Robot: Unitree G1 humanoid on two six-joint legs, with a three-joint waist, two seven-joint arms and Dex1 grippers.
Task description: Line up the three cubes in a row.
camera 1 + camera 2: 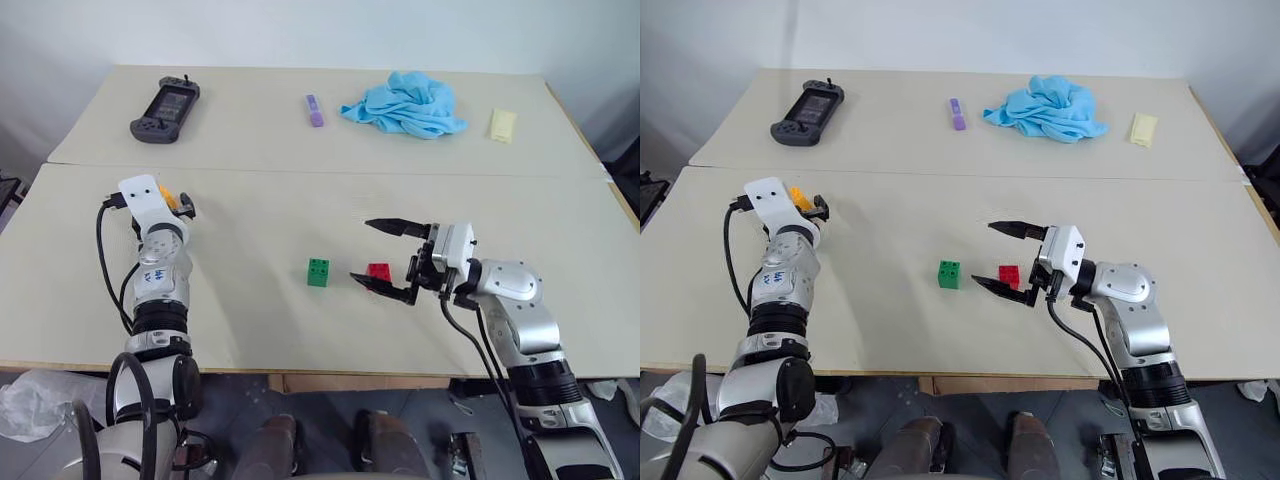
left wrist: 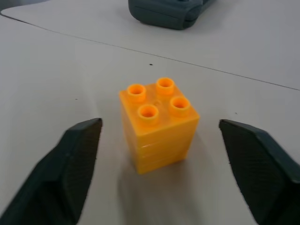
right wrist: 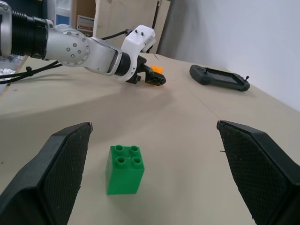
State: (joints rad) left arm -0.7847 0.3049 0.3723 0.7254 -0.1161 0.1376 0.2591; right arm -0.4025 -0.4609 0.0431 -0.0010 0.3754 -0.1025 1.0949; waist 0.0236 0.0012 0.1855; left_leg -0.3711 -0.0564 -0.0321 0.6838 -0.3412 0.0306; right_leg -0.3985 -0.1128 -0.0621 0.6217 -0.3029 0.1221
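Orange cube (image 2: 158, 123) sits right between the spread fingers of the left gripper (image 2: 164, 173), not pinched yet, while the right gripper (image 1: 385, 257) waits wide open above the red cube (image 1: 379, 271).

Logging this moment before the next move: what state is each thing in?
orange cube: upright, between the open fingers of the left gripper, untouched.
green cube: upright, free.
red cube: on the table, below the open fingers of the right gripper.
blue cloth: crumpled.
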